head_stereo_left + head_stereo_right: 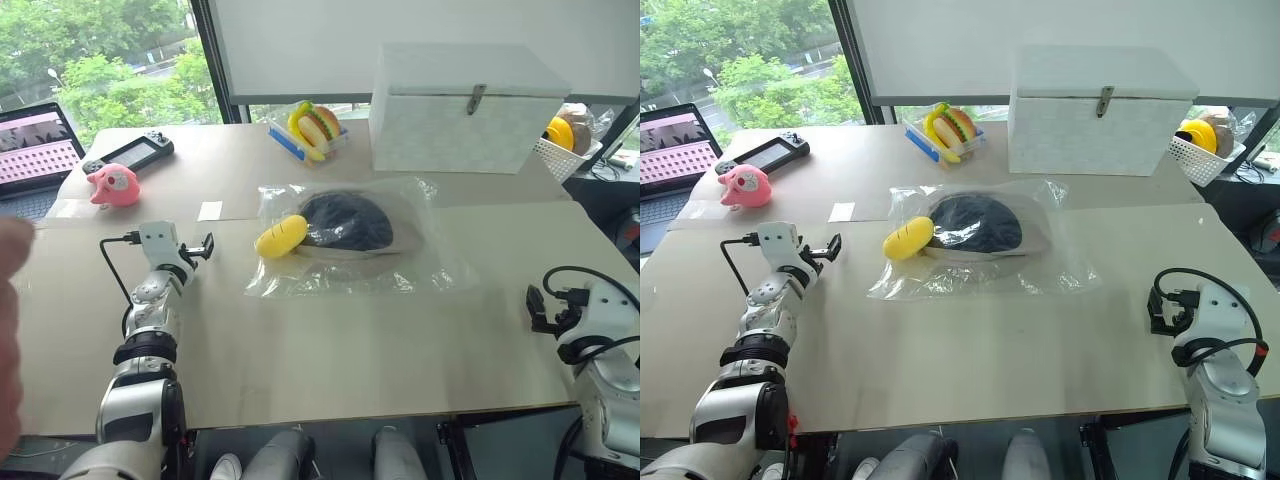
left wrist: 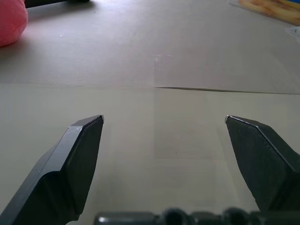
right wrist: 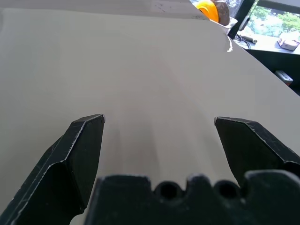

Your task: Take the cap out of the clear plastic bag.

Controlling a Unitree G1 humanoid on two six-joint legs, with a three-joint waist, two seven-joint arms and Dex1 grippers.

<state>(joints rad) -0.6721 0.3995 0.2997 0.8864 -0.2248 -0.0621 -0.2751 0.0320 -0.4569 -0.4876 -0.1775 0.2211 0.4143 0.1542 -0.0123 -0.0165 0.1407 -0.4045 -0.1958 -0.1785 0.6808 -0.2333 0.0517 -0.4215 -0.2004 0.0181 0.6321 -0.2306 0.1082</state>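
The cap [image 1: 345,222], dark with a tan rim, lies flat inside the clear plastic bag [image 1: 425,268] in the middle of the table. A small yellow plush toy [image 1: 281,236] sits at the bag's left end, touching the cap. My left gripper [image 1: 205,247] is open and hovers level over the table, a short way left of the bag and the toy. Its fingers [image 2: 82,154] have only bare tabletop between them. My right gripper [image 1: 537,308] is open near the table's right front edge, well right of the bag, with nothing between its fingers [image 3: 79,154].
A white latched box [image 1: 465,105] stands behind the bag. A toy burger tray [image 1: 315,128] is beside it, and a white basket [image 1: 570,150] sits at the far right. A pink plush [image 1: 113,185], a game console [image 1: 130,152] and a laptop [image 1: 35,150] are far left. A person's blurred hand [image 1: 10,330] shows at the left edge.
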